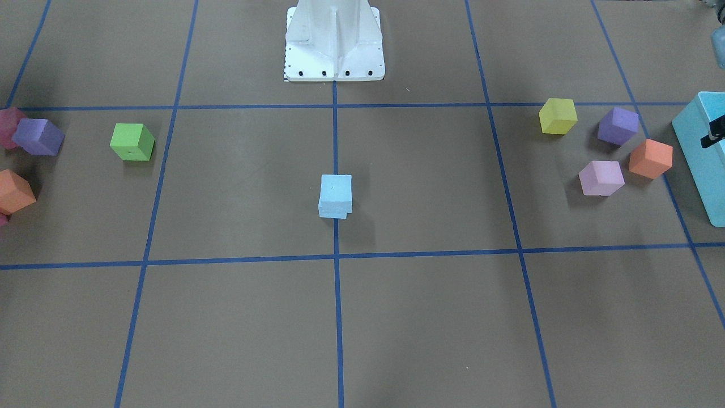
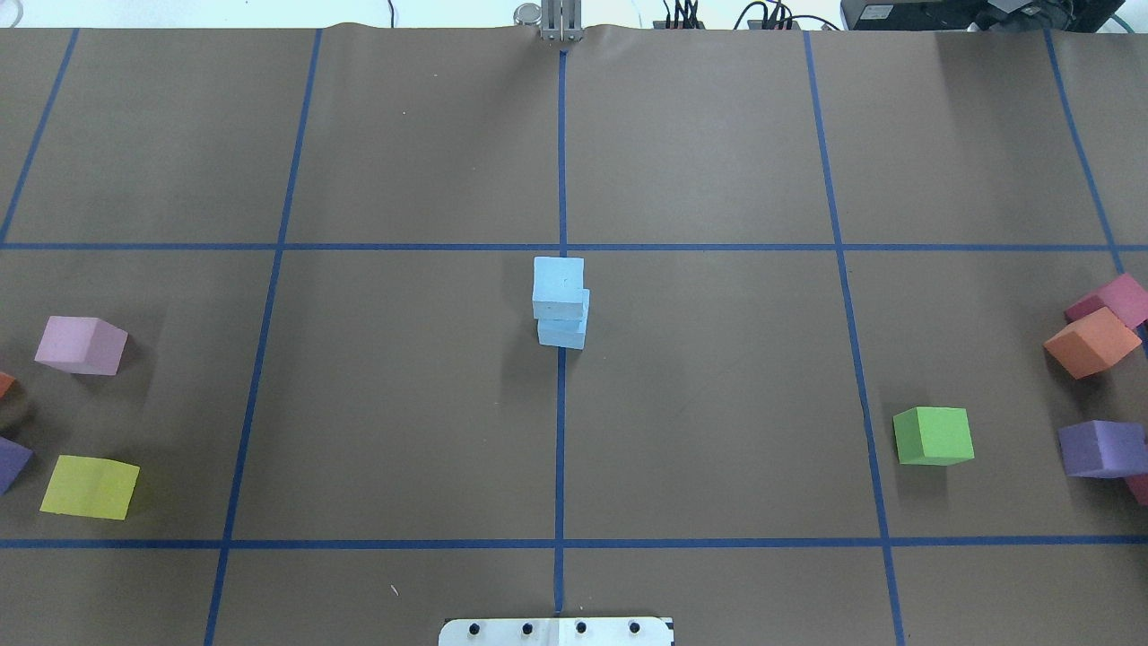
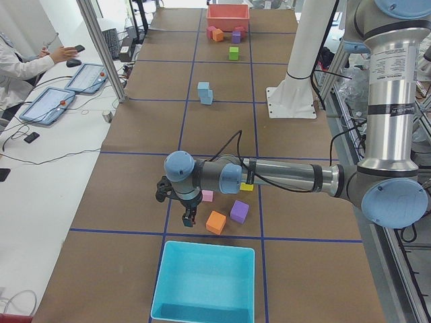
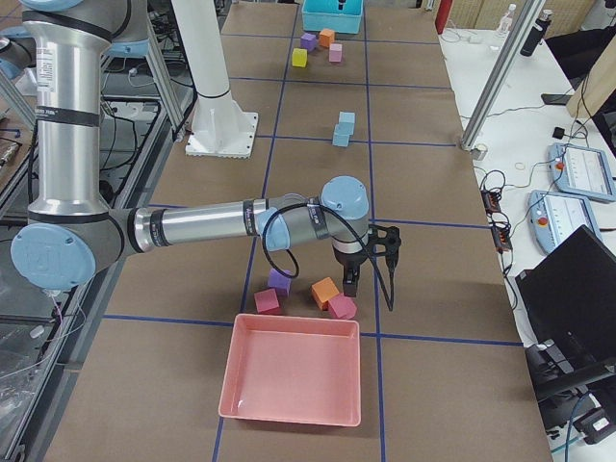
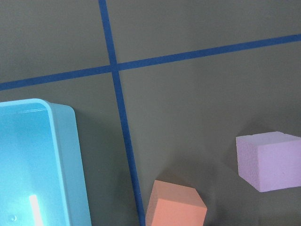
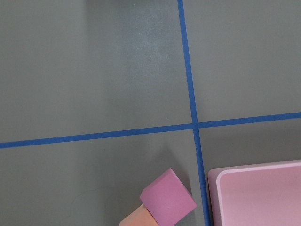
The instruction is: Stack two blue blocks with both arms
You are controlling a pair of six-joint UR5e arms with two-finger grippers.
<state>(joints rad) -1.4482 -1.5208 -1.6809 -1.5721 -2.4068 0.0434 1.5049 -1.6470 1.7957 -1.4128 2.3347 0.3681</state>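
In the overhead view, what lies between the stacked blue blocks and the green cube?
Nothing but brown table and one blue tape line between the blue blocks and the green cube; the overhead view shows this.

overhead/front: opposed, steep, share blue blocks (image 2: 560, 301) | sides: lengthwise | wrists: close, downward

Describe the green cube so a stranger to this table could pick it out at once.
From the white base pedestal, go to the robot's right along the taped row that holds the stacked blue blocks. The green cube stands alone there, short of the purple cube and orange cube at that end. It is the only green one and touches nothing else.
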